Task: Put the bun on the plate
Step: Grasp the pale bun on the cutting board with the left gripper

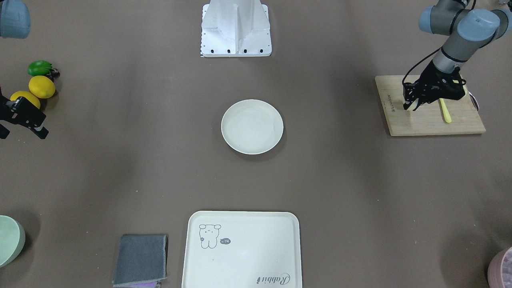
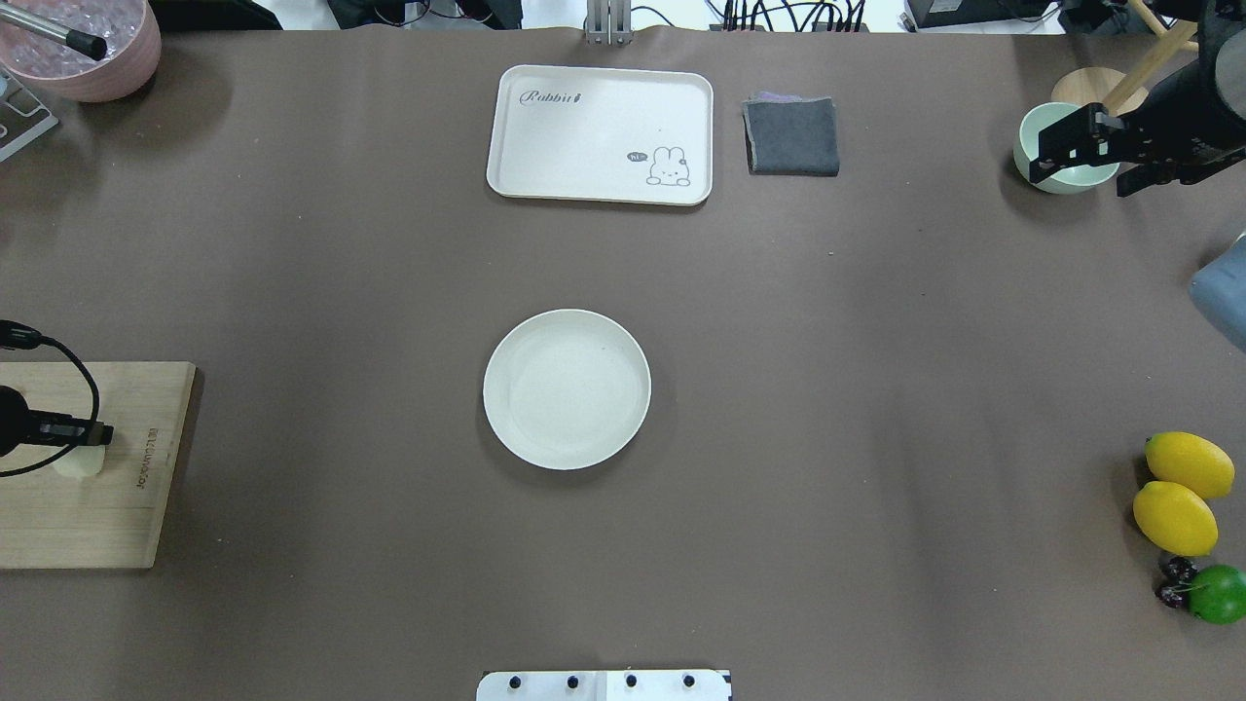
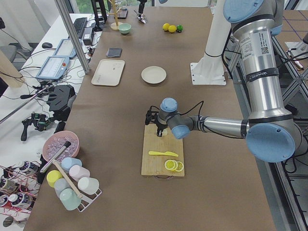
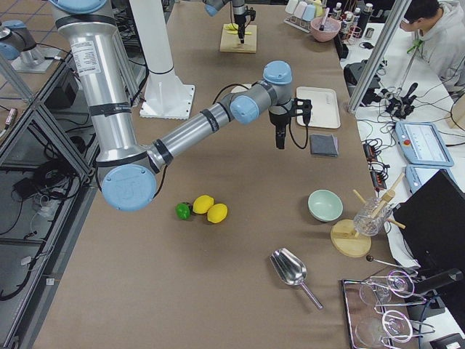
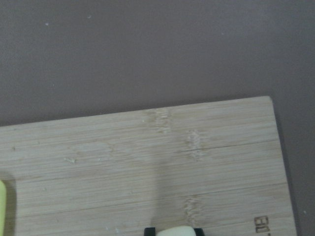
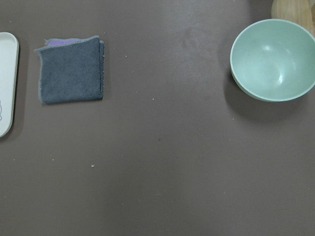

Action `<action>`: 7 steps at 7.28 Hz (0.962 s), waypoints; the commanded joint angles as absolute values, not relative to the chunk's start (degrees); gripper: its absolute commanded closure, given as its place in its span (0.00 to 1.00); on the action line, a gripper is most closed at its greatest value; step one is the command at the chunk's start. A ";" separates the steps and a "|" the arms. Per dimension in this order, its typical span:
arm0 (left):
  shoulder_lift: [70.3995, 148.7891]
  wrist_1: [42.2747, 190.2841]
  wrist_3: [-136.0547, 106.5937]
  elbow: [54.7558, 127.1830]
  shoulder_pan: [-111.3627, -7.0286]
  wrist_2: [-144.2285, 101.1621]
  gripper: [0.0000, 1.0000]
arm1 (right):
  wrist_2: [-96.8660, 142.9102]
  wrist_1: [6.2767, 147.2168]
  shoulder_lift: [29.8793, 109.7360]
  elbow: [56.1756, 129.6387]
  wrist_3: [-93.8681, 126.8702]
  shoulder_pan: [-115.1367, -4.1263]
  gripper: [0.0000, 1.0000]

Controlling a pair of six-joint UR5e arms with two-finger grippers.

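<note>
left jaws are down on the bamboo cutting board (image 2: 107,506), clamped on the bun (image 5: 174,231), which rests on the wood. the plate (image 2: 567,389) sits well apart at the tabletop's centre. right jaws hang open above the tabletop near the pale green bowl (image 6: 273,59).

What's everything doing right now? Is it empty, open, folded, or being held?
left gripper: shut on the bun.
bun: gripped, over the cutting board.
right gripper: open, holding nothing.
plate: empty.
tray: empty.
bowl: upright, empty.
cloth: folded.
lemons: whole, side by side.
</note>
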State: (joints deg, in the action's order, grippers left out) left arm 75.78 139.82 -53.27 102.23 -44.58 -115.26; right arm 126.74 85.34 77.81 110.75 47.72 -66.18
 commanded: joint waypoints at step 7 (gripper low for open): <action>110.35 122.62 -68.95 100.83 -41.69 -119.71 0.69 | 126.65 84.46 84.35 110.83 42.40 -68.72 0.00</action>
